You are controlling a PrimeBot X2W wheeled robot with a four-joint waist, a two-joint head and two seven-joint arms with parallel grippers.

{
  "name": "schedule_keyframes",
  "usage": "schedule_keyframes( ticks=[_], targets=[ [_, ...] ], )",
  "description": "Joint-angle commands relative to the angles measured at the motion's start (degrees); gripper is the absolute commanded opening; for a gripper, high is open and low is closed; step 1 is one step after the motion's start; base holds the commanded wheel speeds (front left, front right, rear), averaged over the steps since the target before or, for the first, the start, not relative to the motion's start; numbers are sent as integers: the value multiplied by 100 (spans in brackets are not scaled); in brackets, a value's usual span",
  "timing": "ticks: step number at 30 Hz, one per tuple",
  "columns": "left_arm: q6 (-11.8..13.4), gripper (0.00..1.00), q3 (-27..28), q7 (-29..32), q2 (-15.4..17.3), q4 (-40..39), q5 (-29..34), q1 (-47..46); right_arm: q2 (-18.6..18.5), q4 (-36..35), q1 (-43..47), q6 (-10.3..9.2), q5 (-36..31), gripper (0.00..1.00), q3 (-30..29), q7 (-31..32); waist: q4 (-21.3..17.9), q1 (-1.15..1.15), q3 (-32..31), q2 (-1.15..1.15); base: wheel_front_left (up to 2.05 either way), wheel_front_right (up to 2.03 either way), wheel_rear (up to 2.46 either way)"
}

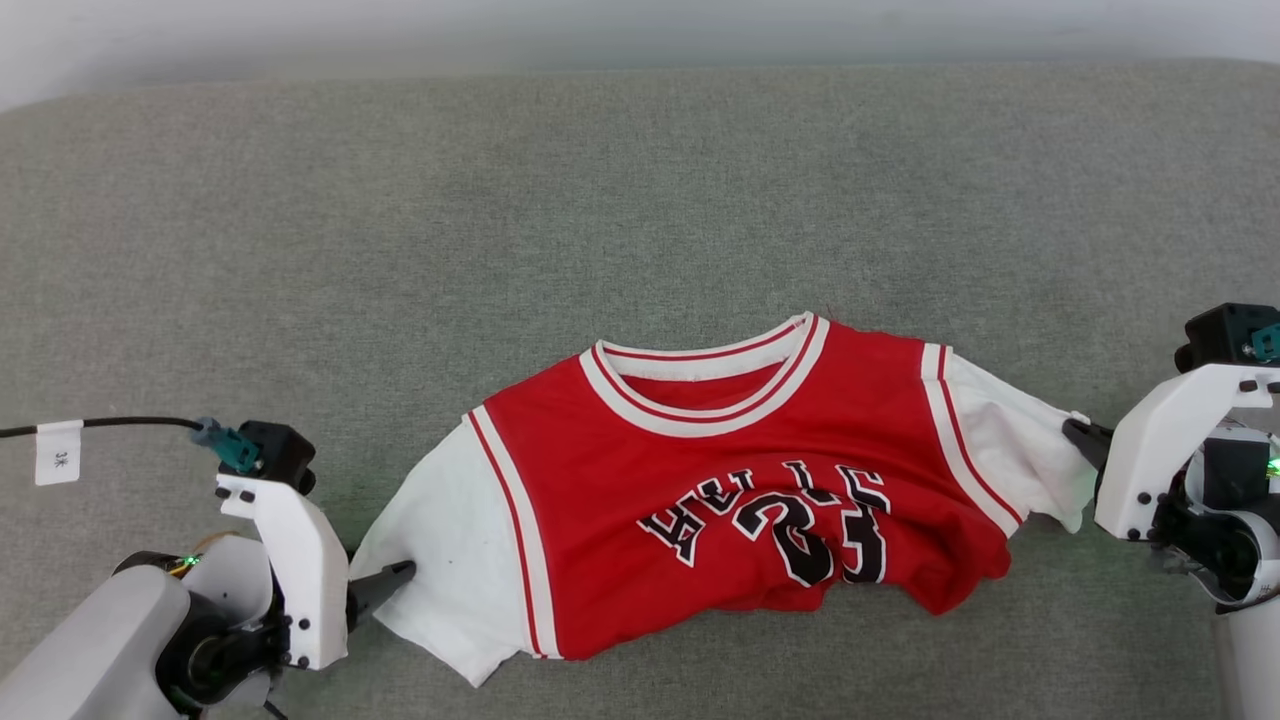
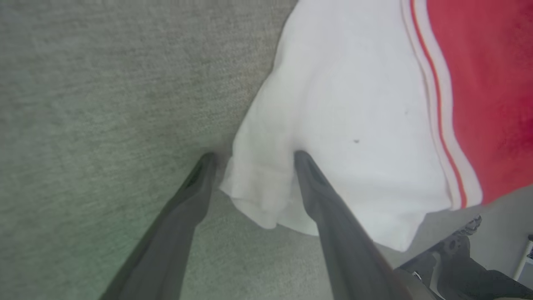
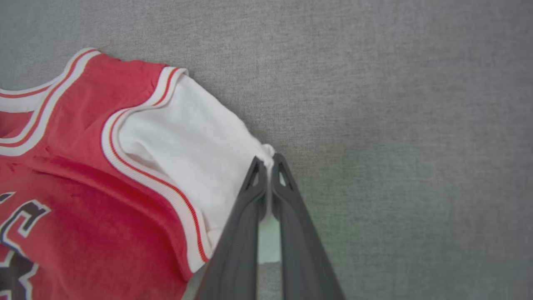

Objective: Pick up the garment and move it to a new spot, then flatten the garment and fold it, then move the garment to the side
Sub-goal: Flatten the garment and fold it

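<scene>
The garment (image 1: 740,500), a red jersey with white sleeves and black lettering, lies rumpled on the grey cushion, collar toward the far side. My left gripper (image 2: 252,160) is open at the edge of the left white sleeve (image 2: 341,125), one finger (image 2: 316,187) resting on the fabric and the other (image 2: 195,183) on the cushion beside it. In the head view my left gripper (image 1: 395,580) touches that sleeve's outer edge. My right gripper (image 3: 268,164) is shut on the cuff of the right white sleeve (image 3: 191,146), and it shows at the sleeve's tip (image 1: 1080,435) in the head view.
The grey fabric cushion (image 1: 640,200) stretches wide around the garment, with room behind and to both sides. A black cable with a white tag (image 1: 58,450) runs to my left wrist.
</scene>
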Motion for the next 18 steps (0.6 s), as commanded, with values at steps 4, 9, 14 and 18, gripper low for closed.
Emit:
schedule_keyframes(
  ticks=[4, 9, 14, 18],
  targets=[
    [-151, 0, -327, 17, -667, 472, -71, -5, 20, 34, 22, -4, 33, 0, -21, -47, -45, 0, 41, 0, 0, 0, 0],
    [-90, 0, -243, -222, -672, 670, 38, -99, -16, 79, 93, -4, -6, 0, -96, -33, -36, 0, -104, 0, 0, 0, 0],
    [101, 0, -71, -611, -447, 505, 324, -289, -69, 75, 119, -4, -78, 0, -166, -113, 28, 0, -361, 0, 0, 0, 0],
    [351, 0, 96, -981, -264, 68, 637, -508, -141, 61, 15, -4, -250, 0, -177, -306, 85, 0, -674, 0, 0, 0, 0]
  ],
)
